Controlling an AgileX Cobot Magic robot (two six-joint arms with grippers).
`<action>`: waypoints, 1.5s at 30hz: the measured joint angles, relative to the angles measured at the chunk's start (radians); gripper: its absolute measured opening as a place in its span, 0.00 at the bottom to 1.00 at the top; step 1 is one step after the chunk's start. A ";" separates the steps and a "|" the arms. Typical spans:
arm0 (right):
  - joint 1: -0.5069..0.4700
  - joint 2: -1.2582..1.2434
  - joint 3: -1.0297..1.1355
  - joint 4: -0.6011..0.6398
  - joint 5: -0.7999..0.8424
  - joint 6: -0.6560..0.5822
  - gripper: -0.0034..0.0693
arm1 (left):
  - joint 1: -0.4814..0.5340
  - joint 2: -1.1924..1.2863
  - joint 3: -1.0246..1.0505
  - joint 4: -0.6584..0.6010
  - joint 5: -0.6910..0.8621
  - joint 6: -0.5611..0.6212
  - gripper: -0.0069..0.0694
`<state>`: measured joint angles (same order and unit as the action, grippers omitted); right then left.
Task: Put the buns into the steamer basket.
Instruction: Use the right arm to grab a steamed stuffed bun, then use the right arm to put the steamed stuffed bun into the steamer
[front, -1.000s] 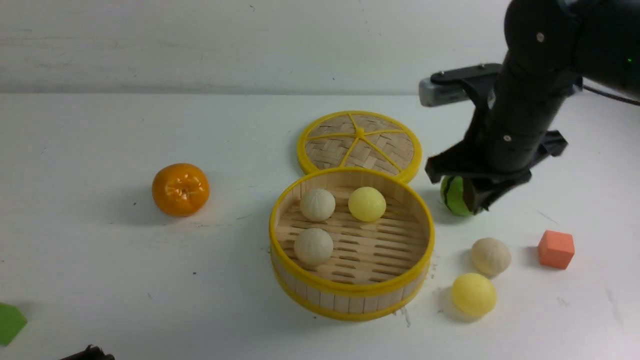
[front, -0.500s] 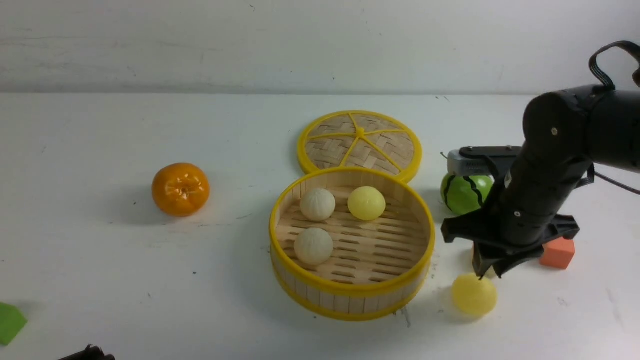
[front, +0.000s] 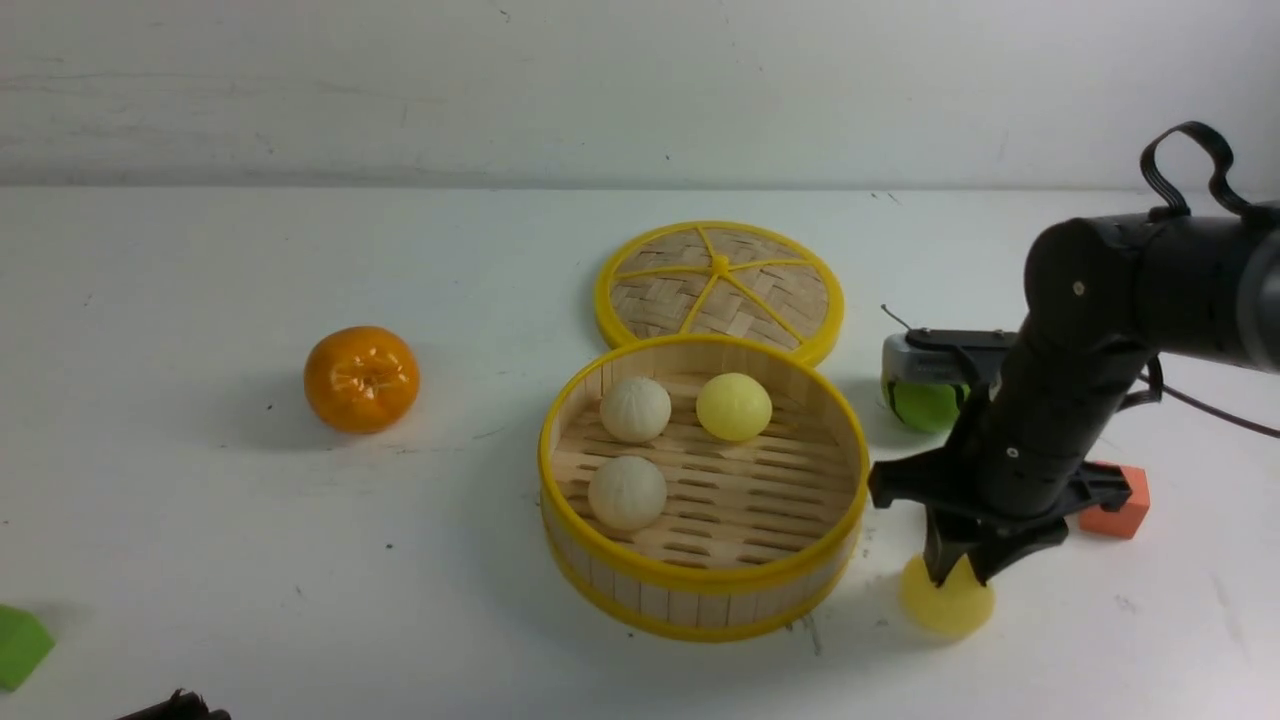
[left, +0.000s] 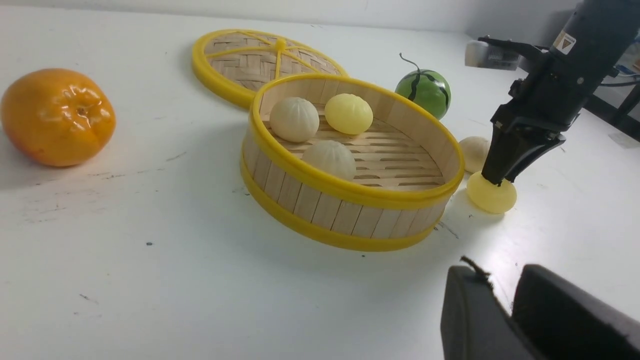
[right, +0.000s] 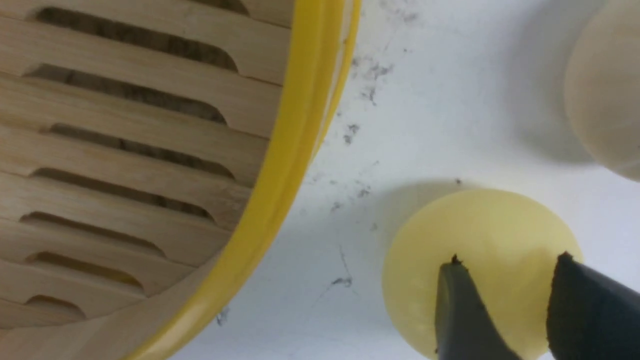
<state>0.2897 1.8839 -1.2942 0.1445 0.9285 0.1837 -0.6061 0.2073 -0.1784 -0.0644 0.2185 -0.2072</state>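
Your right claw (front: 960, 577) points straight down. The smooth pale yellow round toy bun (front: 948, 606) sits right under its tips, on the white table (front: 200, 560). The two tips are a little apart and have hold of nothing. In the right wrist view the gap between them looks smaller than the bun. The tips seem to be on the bun's top, not around its sides. So I think you must open wider before you go lower, or the tips may push the bun and make it roll. The bun is round, with no long side, so any turn of the claw will do.

The round bamboo steamer basket with yellow rims (front: 700, 597) is just beside the claw, on its left. Three buns (front: 635, 409) lie inside it. The off-white pleated bun (left: 474, 149) lies on the table just behind the claw.

Your left claw (left: 507, 287) is well away on the other side of the basket and holds nothing. Its pads are a little apart. The right claw is the near one, so use it.
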 joint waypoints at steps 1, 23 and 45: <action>0.000 0.005 0.000 0.000 0.000 0.000 0.41 | 0.000 0.000 0.000 0.000 0.000 0.000 0.26; 0.002 -0.031 -0.002 0.017 0.059 -0.049 0.05 | 0.000 0.000 0.000 0.000 0.000 0.000 0.29; 0.150 0.177 -0.414 0.229 0.094 -0.154 0.08 | 0.000 0.000 0.000 0.000 0.000 0.000 0.31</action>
<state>0.4397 2.0612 -1.7081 0.3731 1.0223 0.0301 -0.6061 0.2073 -0.1784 -0.0644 0.2185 -0.2072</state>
